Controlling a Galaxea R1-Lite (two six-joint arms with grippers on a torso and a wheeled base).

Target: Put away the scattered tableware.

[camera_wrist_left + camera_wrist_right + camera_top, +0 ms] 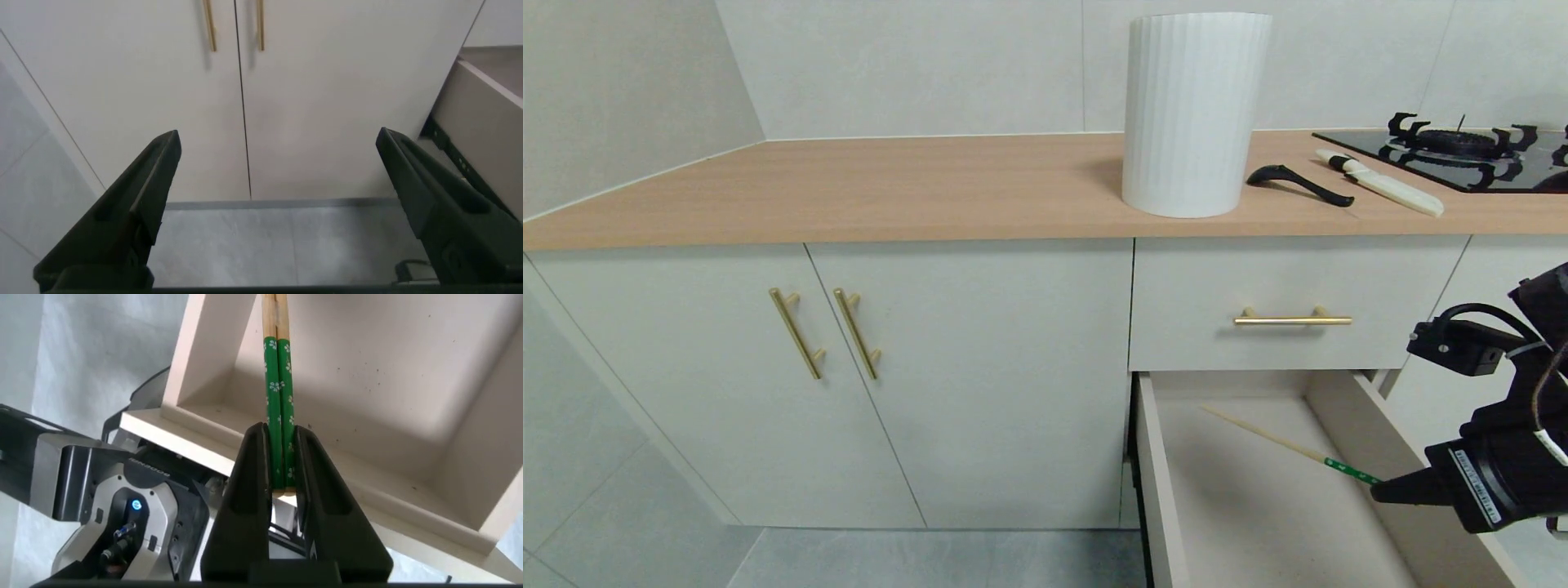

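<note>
My right gripper point(1380, 492) is shut on a pair of wooden chopsticks point(1282, 443) with green ends, held over the open lower drawer point(1156, 482). The right wrist view has the chopsticks point(276, 392) clamped between my right gripper point(280, 469) fingers, tips pointing into the drawer point(392, 392). On the wooden counter point(890, 188) lie a black spoon point(1298, 183) and a cream-handled knife point(1380, 181). My left gripper point(278, 188) is open with nothing in it, low in front of the cabinet doors point(245, 98).
A tall white ribbed container point(1191, 114) stands on the counter next to the spoon. A black gas hob point(1462, 151) sits at the far right. A closed drawer with a gold handle point(1293, 319) is above the open one. Two cabinet doors point(825, 331) are closed at left.
</note>
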